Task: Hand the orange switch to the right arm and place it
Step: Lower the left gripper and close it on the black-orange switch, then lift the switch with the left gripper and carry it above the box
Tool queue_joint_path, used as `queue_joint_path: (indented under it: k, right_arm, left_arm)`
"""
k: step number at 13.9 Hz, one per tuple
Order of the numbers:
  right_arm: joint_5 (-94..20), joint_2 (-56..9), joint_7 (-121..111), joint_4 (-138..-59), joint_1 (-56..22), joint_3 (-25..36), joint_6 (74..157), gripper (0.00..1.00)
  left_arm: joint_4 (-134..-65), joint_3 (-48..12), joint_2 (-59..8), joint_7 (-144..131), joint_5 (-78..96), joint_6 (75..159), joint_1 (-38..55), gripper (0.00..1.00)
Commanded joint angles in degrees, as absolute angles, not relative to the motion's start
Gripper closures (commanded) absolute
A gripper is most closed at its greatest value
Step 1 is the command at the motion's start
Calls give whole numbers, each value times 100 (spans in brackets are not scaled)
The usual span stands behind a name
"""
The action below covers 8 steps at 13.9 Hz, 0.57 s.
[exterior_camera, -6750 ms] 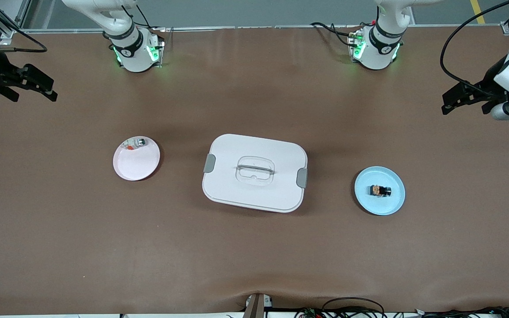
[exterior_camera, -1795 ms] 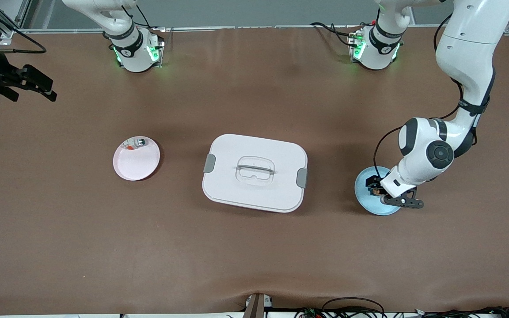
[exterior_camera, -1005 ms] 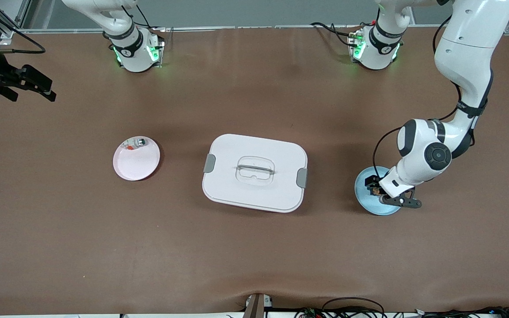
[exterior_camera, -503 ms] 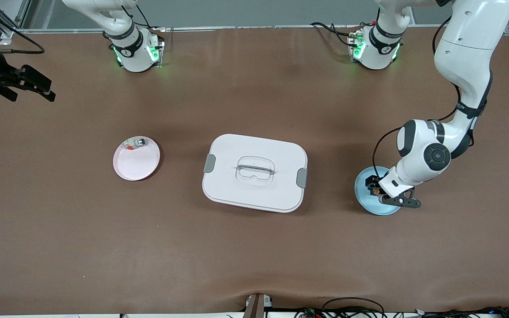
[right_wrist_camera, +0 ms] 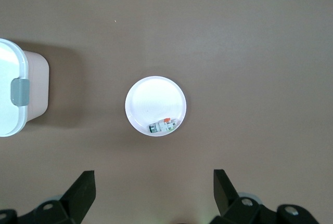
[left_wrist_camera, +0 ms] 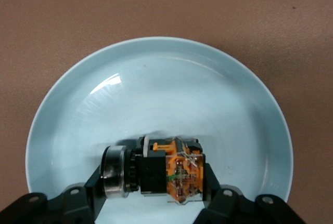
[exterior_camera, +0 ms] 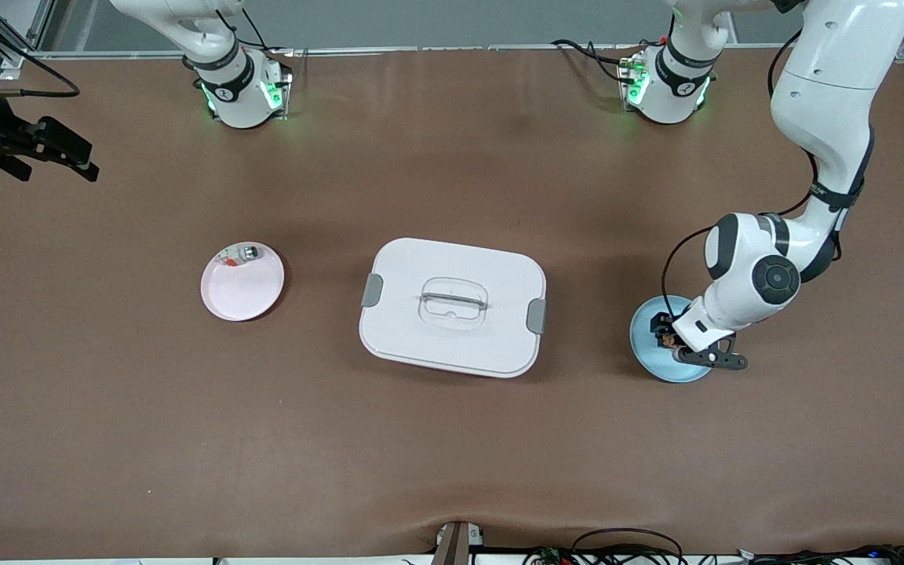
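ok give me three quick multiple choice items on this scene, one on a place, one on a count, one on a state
1. Where is the orange switch?
A. on the blue plate
B. on the pink plate
C. on the white box

2. How many plates are on the table?
A. one
B. two
C. three

3. How is the left gripper?
A. open over the box
B. shut on the switch
C. shut on nothing

Key: 1 A, the left wrist view shows it on blue. 2 B, one pink, one blue. 3 B, its fingers press both of the switch's ends. The right gripper waits, open, at its arm's end of the table.

The left arm (exterior_camera: pixel 750 290) hides most of the orange switch (exterior_camera: pixel 665 338) in the front view.
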<state>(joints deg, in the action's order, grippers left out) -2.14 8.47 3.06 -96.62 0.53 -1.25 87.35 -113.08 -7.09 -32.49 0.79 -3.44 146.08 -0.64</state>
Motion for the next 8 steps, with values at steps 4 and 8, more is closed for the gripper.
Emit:
queue_joint_path:
  k: [4, 8]
  right_arm:
    - [-202, 835, 378, -9624, 88, -149, 8692, 0]
    - [-211, 826, 352, -9642, 141, -141, 8666, 0]
  left_arm:
    - [-11215, -747, -2831, -727, -440, 14390, -106, 100]
    - [-10601, -1028, -2558, -1168, 16, 13108, -114, 100]
